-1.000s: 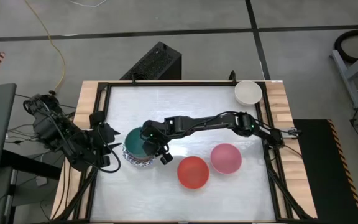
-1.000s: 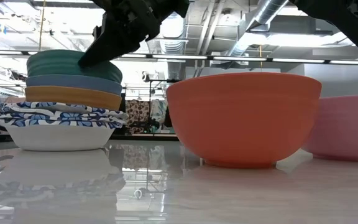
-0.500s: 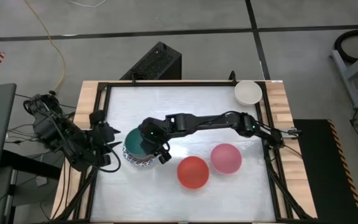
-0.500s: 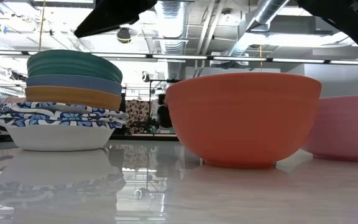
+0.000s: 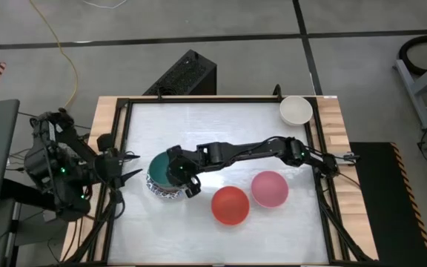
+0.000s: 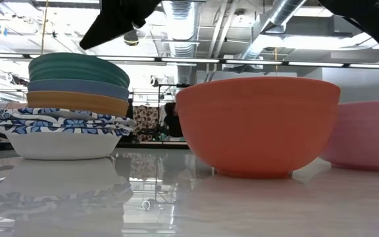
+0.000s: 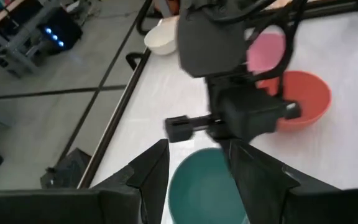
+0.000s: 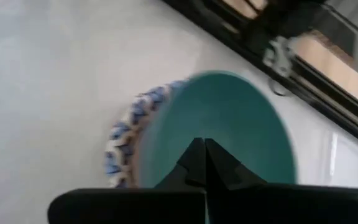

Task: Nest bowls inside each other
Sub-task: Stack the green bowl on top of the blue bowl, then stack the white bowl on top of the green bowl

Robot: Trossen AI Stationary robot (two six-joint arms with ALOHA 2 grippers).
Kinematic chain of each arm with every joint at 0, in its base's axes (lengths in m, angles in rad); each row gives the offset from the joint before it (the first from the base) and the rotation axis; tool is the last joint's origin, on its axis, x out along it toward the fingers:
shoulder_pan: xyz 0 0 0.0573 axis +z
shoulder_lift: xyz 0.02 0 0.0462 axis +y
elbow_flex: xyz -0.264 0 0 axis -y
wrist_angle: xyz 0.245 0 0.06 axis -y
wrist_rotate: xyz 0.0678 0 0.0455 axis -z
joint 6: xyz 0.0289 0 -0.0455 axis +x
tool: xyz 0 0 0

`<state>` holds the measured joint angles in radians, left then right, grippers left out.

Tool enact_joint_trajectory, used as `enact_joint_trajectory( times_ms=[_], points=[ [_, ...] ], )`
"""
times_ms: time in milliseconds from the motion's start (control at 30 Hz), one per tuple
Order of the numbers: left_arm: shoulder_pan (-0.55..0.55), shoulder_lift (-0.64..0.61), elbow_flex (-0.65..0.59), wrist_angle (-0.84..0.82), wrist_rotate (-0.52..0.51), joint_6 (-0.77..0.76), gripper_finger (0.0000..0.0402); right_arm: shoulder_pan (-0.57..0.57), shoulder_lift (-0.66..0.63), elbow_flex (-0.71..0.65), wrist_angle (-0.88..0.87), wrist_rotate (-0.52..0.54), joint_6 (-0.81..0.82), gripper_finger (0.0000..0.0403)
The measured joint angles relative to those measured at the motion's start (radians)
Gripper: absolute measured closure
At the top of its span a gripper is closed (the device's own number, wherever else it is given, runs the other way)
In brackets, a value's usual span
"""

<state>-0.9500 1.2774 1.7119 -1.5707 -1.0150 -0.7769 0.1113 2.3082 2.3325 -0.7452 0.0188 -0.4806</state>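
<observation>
A stack of nested bowls (image 5: 161, 175) stands left of the table's middle, with a green bowl (image 8: 229, 130) on top. Below it are blue and orange bowls and white bowls with blue patterned rims (image 6: 61, 122). My right gripper (image 8: 204, 157) hangs shut over the stack's right side, clear of the green bowl (image 6: 77, 68). My left gripper (image 7: 197, 168) is open at the table's left edge and points at the stack, holding nothing. An orange-red bowl (image 5: 230, 205), a pink bowl (image 5: 269, 188) and a cream bowl (image 5: 296, 110) stand apart on their bases.
A black frame (image 5: 124, 141) runs around the white tabletop, with wooden strips outside it. My right arm (image 5: 258, 150) stretches across the table's middle from the right. Bare tabletop lies between the stack and the far edge.
My right gripper has risen from the green bowl's rim and now hangs clear above the stack. The green bowl stays nested on top. My left arm has swung about at the table's left edge, its gripper still toward the stack.
</observation>
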Motion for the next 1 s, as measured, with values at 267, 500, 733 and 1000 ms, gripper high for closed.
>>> enact_joint_trajectory(
  times_ms=[267, 500, 733, 1000],
  points=[
    [-0.059, 0.000, 0.000, 0.000, -0.043, -0.021, 0.0242, 0.031, 0.019, 0.001, 0.001, 0.144, 0.041, 0.0397],
    [-0.061, 0.000, 0.000, 0.000, -0.061, -0.018, 0.0242, 0.090, 0.000, -0.158, 0.122, 0.388, 0.011, 0.0400],
    [-0.057, -0.005, 0.000, 0.000, -0.108, 0.036, 0.0242, 0.082, -0.119, -0.236, 0.149, 0.372, -0.023, 0.0400],
    [0.026, -0.032, 0.000, -0.001, -0.118, 0.091, 0.0242, 0.035, -0.328, -0.400, 0.202, 0.322, -0.069, 0.0400]
  ],
)
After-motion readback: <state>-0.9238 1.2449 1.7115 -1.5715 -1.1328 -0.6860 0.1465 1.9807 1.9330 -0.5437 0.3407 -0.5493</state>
